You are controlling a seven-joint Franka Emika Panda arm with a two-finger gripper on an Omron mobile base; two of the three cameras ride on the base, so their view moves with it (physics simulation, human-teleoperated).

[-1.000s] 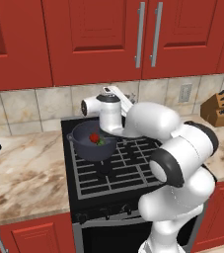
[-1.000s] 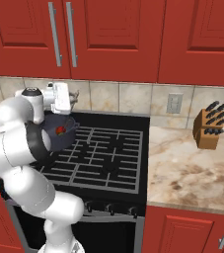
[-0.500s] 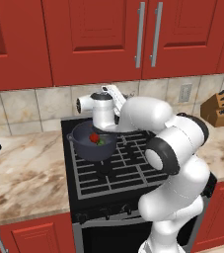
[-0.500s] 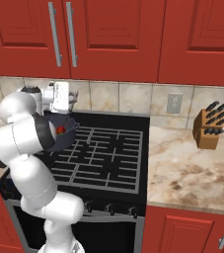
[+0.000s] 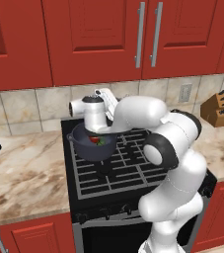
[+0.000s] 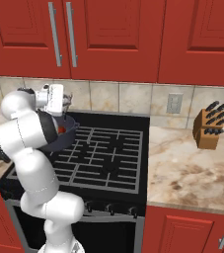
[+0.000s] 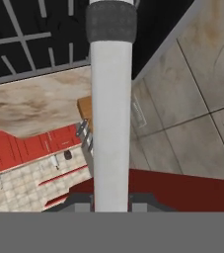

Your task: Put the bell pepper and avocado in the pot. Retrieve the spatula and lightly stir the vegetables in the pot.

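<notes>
End effector (image 5: 97,132) sat directly over the pot (image 5: 93,145), hand held level and pointing sideways to the right. In the hand view a long white handle with a dark grey end (image 7: 111,99) ran straight up from between the finger tips, so the jaws were clamped narrow on it; judged to be the spatula, gripped by the handle so the working end could reach into the pot. Blade itself hidden in both base views.

Pot stood on the rear left burner of the black stove (image 5: 133,173), near the tiled backsplash (image 5: 29,106). Bell pepper (image 5: 96,140) was inside the pot, a small red spot against the dark interior, also visible past the arm in the right base view (image 6: 61,129). Avocado was beside the pepper, a small green spot in the left base view.

Stage judged: vegetables loaded, tool in hand, stirring step in hand. Level hold kept the arm clear of the pot's rim.

Knife block (image 6: 210,129) stood on the marble surface (image 6: 192,173) well right of the stove, uninvolved.
</notes>
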